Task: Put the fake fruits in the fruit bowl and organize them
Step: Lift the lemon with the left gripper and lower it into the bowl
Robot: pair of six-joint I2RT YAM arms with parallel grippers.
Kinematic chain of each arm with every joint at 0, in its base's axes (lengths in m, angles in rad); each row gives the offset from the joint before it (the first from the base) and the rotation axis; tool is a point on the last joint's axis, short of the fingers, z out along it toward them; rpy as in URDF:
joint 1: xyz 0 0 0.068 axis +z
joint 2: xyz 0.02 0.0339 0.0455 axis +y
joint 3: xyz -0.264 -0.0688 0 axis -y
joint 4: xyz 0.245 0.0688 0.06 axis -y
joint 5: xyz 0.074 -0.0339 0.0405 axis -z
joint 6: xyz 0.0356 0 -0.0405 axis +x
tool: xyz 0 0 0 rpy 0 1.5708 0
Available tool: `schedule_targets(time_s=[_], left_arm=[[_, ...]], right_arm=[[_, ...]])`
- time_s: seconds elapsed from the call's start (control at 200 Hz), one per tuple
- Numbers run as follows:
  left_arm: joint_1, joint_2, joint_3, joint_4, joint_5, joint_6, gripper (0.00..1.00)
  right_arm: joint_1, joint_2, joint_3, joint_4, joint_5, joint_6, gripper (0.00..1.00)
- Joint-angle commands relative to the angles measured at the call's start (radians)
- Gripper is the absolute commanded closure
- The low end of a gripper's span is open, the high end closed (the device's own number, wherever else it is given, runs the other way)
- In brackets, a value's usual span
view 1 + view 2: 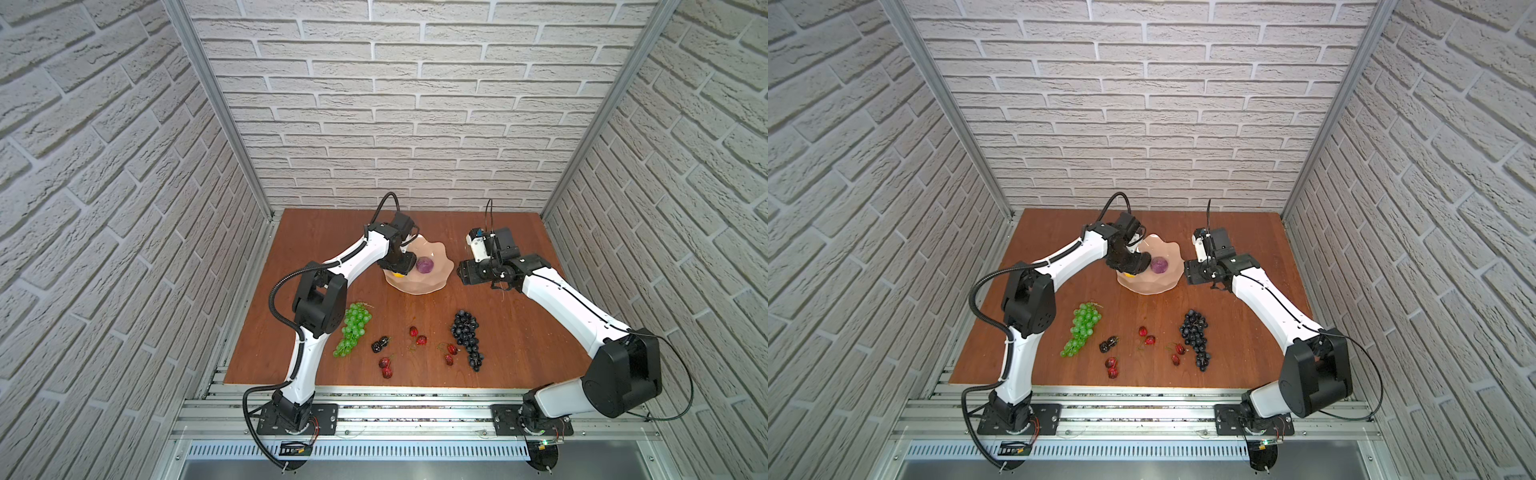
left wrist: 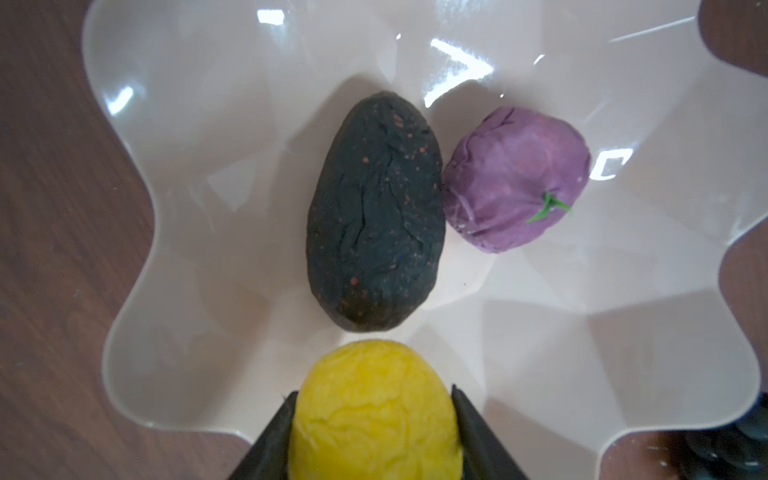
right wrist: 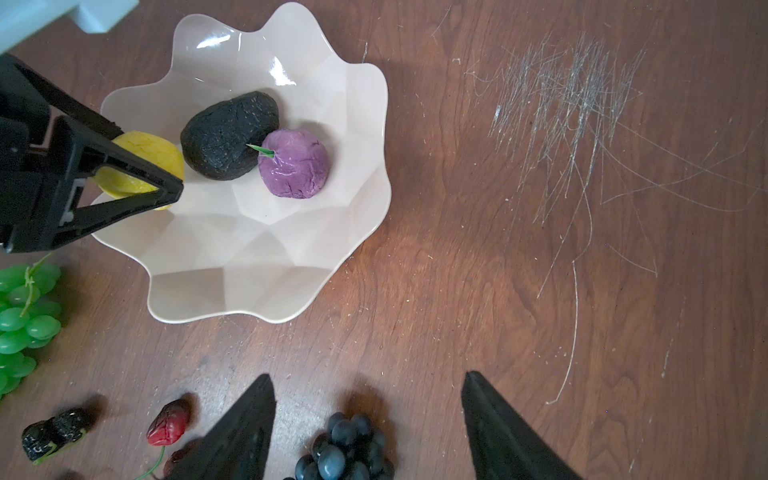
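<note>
Scalloped pink fruit bowl sits toward the back; right gripper hangs beside it, jaws wide, empty. Up front lie the green grape bunch and dark grape bunch. The avocado, hidden from above by the left gripper, touches the purple fruit in the bowl; that gripper clamps the lemon. The cherries and black berries are loose, tiny, blurry.

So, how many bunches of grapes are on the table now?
2. The green bunch lies on the left of the table, the dark bunch on the right, both outside the bowl. None seems hidden.
</note>
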State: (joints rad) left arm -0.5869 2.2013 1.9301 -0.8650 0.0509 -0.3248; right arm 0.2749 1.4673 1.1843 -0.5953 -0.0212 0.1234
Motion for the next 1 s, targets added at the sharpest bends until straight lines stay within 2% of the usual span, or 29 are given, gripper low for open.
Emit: schedule_targets(time_s=[0.0, 0.265, 0.475, 0.67, 0.995], left_arm=[[0.006, 0.031, 0.036, 0.029, -0.017, 0.022, 0.55], [0.006, 0.071, 0.06, 0.074, -0.027, 0.017, 0.5], [0.006, 0.088, 0.064, 0.077, -0.025, 0.011, 0.43], [0.001, 0.066, 0.029, 0.1, -0.035, 0.009, 0.29], [-0.007, 0.005, 0.024, 0.108, -0.042, 0.004, 0.25]], right_arm=[[0.004, 0.019, -0.008, 0.008, -0.004, -0.018, 0.28], [0.006, 0.054, -0.023, -0.012, -0.029, -0.036, 0.32], [0.01, 0.087, -0.042, -0.043, -0.085, -0.026, 0.37], [0.024, 0.089, -0.083, -0.063, -0.107, -0.005, 0.41], [0.048, 0.105, -0.133, -0.1, -0.143, 0.01, 0.42]])
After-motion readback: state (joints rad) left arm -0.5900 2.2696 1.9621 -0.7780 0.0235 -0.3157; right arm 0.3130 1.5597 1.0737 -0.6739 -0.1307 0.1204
